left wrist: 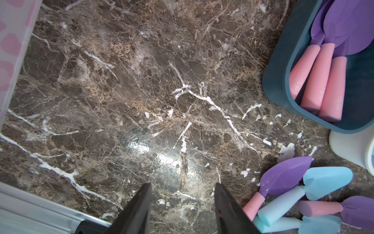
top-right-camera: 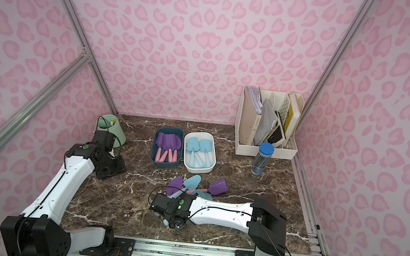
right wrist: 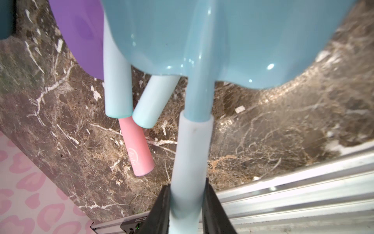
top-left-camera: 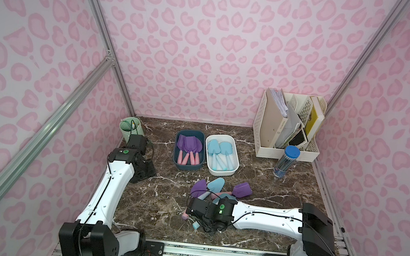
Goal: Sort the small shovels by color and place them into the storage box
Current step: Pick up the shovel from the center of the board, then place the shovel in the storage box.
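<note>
A dark blue storage box [top-left-camera: 176, 154] holds purple shovels with pink handles. Beside it a white storage box [top-left-camera: 234, 154] holds light blue shovels. Loose shovels lie in a pile in front of the boxes: two purple ones and two light blue ones. My right gripper [right wrist: 187, 182] is shut on the pale handle of a light blue shovel [right wrist: 222, 40], whose blade is raised over the pile. My left gripper [left wrist: 183, 185] hangs open over bare marble, left of the dark blue box [left wrist: 277, 85].
A green cup [top-left-camera: 130, 128] stands at the back left, close behind my left wrist. At the back right stands a cream file organizer [top-left-camera: 288, 127], with a blue-lidded pen jar [top-left-camera: 285, 164] in front of it. An aluminium rail [top-left-camera: 210, 255] runs along the table's front edge.
</note>
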### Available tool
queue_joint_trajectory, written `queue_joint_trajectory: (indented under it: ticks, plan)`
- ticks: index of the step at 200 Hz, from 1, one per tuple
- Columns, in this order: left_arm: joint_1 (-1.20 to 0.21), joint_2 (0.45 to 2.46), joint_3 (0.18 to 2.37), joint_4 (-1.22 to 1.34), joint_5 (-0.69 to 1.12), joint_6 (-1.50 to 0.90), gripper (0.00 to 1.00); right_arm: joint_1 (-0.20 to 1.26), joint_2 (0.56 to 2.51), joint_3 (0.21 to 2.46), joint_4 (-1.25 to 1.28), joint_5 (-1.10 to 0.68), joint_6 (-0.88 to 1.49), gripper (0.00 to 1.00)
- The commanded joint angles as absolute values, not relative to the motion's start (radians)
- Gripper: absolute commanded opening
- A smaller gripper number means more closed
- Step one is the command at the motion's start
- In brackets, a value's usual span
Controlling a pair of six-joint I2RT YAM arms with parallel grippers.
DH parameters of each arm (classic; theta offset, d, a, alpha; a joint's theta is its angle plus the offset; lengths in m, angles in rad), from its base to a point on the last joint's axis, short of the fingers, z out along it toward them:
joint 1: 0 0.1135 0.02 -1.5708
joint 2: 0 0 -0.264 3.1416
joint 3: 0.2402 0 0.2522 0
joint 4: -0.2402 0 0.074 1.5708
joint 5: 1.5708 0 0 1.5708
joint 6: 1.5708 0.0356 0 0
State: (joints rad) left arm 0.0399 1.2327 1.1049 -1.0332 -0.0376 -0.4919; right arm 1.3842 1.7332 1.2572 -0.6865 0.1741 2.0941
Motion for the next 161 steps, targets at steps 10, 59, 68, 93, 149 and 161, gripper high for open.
queue_joint_trajectory:
  ticks: [10, 59, 68, 93, 149, 161]
  plan:
    - [0.040, 1.239, 1.122, -1.061, -0.046, -0.491, 0.55, 1.379, 1.724, 1.314, -0.856, 0.294, 2.279, 0.21]
    - [0.040, 1.270, 1.140, -1.065, -0.037, -0.514, 0.54, 1.340, 1.732, 1.429, -0.984, 0.399, 2.073, 0.18]
    - [0.040, 1.280, 1.147, -1.065, -0.035, -0.515, 0.54, 1.327, 1.733, 1.437, -0.981, 0.406, 2.016, 0.17]
    - [0.041, 1.300, 1.174, -1.067, -0.034, -0.515, 0.53, 1.264, 1.723, 1.461, -0.976, 0.417, 1.807, 0.13]
    - [0.029, 1.304, 1.224, -1.097, -0.040, -0.521, 0.52, 1.049, 1.717, 1.561, -0.932, 0.376, 1.229, 0.06]
    - [0.026, 1.301, 1.233, -1.105, -0.041, -0.522, 0.52, 0.992, 1.730, 1.601, -0.928, 0.329, 1.105, 0.05]
